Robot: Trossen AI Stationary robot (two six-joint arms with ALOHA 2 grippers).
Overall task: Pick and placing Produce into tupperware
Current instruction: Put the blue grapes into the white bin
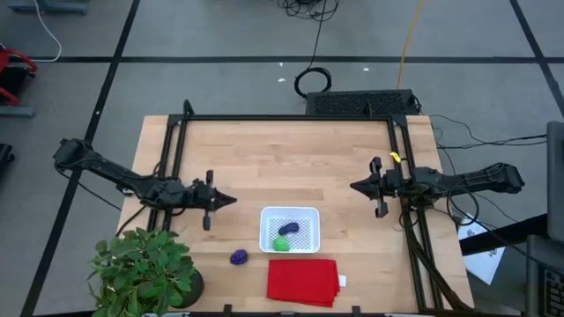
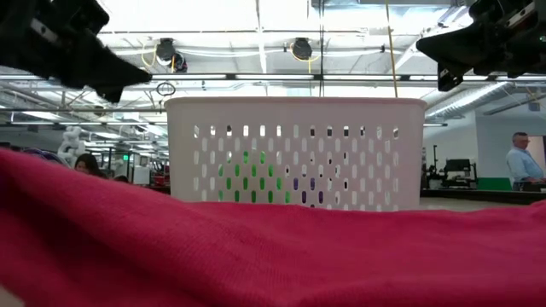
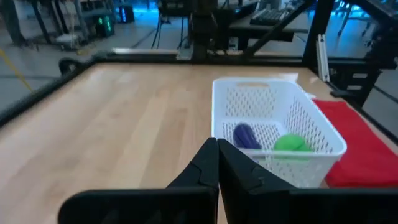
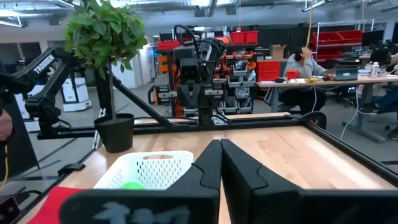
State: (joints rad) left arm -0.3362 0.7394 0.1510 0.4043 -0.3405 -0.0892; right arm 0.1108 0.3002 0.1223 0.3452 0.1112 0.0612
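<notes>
High view: overhead, straight down, whole table (image 1: 291, 150). Low view: tabletop level, close behind red cloth (image 2: 256, 247). Wrist views: opposite sides, facing inward. All share white tupperware (image 1: 290, 229).

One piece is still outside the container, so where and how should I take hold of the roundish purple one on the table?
Grip the roundish purple piece across its middle, coming straight down from above. It lies alone on bare wood between the potted plant and the white container, so a top approach looks clear. The left pincer, fingers shut, is the nearer one.
</notes>
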